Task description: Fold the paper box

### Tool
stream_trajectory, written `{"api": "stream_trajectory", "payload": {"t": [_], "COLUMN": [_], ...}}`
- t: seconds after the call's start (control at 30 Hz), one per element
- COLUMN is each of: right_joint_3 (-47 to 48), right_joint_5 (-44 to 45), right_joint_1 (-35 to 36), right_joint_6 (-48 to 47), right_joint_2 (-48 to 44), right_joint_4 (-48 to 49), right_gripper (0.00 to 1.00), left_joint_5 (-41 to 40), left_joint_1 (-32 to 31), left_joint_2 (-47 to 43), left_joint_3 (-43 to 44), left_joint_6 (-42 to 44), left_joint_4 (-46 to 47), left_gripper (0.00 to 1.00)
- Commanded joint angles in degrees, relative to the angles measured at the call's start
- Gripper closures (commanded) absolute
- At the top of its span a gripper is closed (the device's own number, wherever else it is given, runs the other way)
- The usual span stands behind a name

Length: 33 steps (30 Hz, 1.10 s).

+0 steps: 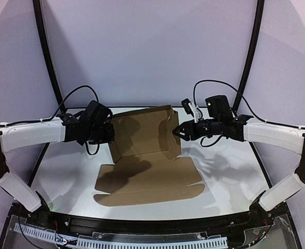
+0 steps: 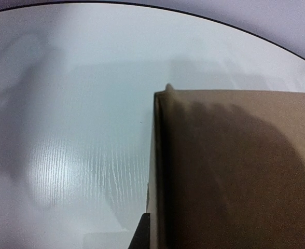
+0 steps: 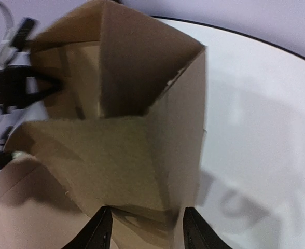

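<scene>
Seen from the top view, the paper box stands in the middle of the desk, half formed. A broad flap is laid flat toward the near edge, and the rear panels are raised upright. The left hand is placed at the left edge of the raised part and the right hand at its right edge. How far either is parted cannot be read from there.

In the right wrist view the hollow between the raised walls is looked into. The right hand's two fingertips are shown well apart, with the box's near corner lying between them.

In the left wrist view only an outer brown face of the box is shown above the desk. A sliver of one dark finger lies just beside its edge. Whether the left hand is parted or closed cannot be told.
</scene>
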Motion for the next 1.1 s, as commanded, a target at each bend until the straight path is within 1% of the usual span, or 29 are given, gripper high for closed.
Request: {"api": "stream_trajectory", "payload": {"t": [0.0,0.07,0.13,0.2,0.27,0.37,0.43,0.53,0.57,0.63,0.8,0.87,0.93,1.0,1.07], "right_joint_3": [-2.38,-4.84,-6.51,-7.67,-8.17,-8.44,-8.51,-9.25,-9.95,-11.39,-10.88,-10.36,-10.72,-11.44,-11.64], "right_joint_5": [22.03,25.39,26.17,24.60,21.57,17.71,13.85,6.33,4.20,2.31,9.61,13.45,15.17,16.41,18.52], "right_joint_1": [1.07,1.11,1.12,1.08,1.20,1.37,1.34,1.37,1.38,1.38,1.38,1.38,1.38,1.35,1.38], "right_joint_6": [-2.05,-2.60,-2.99,-3.65,-4.95,-7.12,-8.46,-10.27,-10.77,-12.05,-14.22,-13.33,-12.65,-11.13,-10.55], "right_joint_2": [3.14,4.35,5.95,7.64,9.49,11.34,11.64,10.57,9.65,7.93,8.13,9.56,10.69,11.15,11.57], "right_joint_4": [3.27,8.18,13.09,18.26,22.03,26.12,27.20,27.34,27.40,27.19,25.98,27.61,30.54,33.30,34.78], "right_gripper": [0.55,0.59,0.60,0.60,0.60,0.55,0.51,0.44,0.43,0.41,0.40,0.36,0.34,0.34,0.37], "left_joint_5": [-3.11,-3.50,-3.56,-3.31,-2.95,-1.63,-1.70,-4.16,-6.12,-8.11,-6.55,-6.14,-5.87,-5.41,-4.87], "left_joint_1": [-1.59,-1.95,-2.19,-2.57,-2.94,-3.03,-3.04,-3.00,-3.03,-3.04,-3.04,-2.99,-3.00,-3.11,-3.19], "left_joint_2": [-0.37,-0.80,-1.31,-1.47,-1.12,-0.35,0.24,1.01,1.35,1.69,2.26,3.00,4.04,4.59,5.14], "left_joint_3": [-2.26,-4.69,-7.88,-10.65,-12.44,-13.56,-13.52,-12.94,-12.61,-12.56,-15.49,-15.98,-15.99,-16.18,-16.99], "left_joint_6": [2.75,4.07,5.68,7.96,10.20,12.31,12.95,12.71,12.47,12.55,15.68,16.18,16.08,15.91,15.91], "left_joint_4": [6.55,10.78,16.51,21.79,24.96,29.60,30.78,30.43,29.83,29.71,35.71,37.28,37.67,38.72,39.87], "left_gripper": [0.99,0.99,0.99,0.99,0.99,0.99,0.99,0.99,0.99,0.99,0.99,0.99,0.99,0.99,0.99]}}
